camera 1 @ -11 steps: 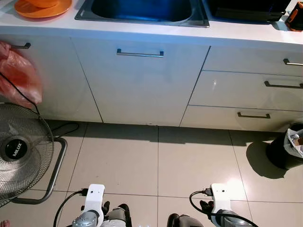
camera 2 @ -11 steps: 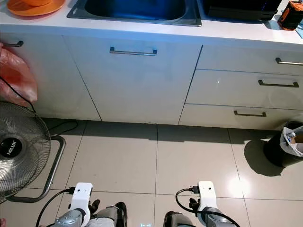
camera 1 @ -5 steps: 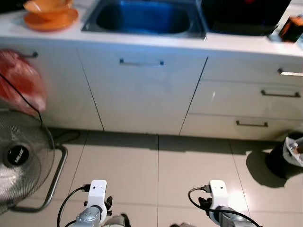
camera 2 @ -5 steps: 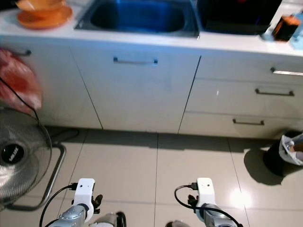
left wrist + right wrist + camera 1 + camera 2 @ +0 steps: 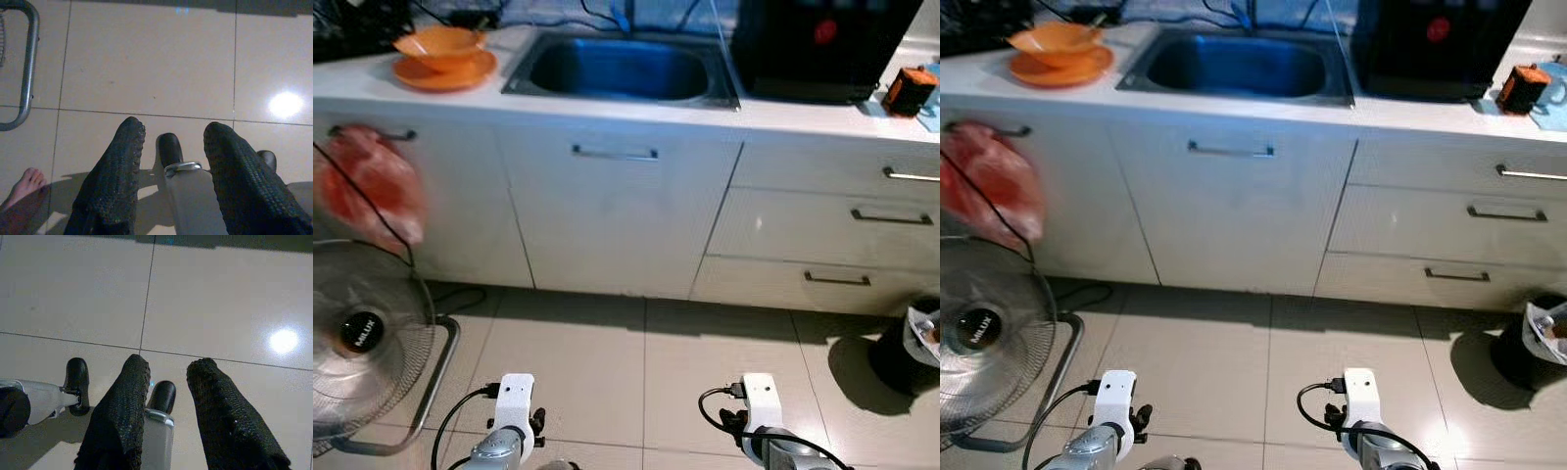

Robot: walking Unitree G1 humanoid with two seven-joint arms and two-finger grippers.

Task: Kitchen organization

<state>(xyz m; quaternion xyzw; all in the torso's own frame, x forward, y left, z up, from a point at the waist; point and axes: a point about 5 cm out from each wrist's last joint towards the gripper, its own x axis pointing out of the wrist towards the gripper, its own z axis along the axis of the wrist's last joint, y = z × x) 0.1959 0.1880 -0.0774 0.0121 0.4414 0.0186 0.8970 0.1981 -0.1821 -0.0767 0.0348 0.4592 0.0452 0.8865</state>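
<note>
Left eye view: orange bowl (image 5: 438, 43) on orange plate (image 5: 444, 71), countertop.

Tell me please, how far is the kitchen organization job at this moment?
Nothing looks done yet. The orange bowl sits on its orange plate beside the sink, and an orange-black item stands on the counter. The left gripper and right gripper are open, empty, pointing at the floor. All sorting is left.
</note>
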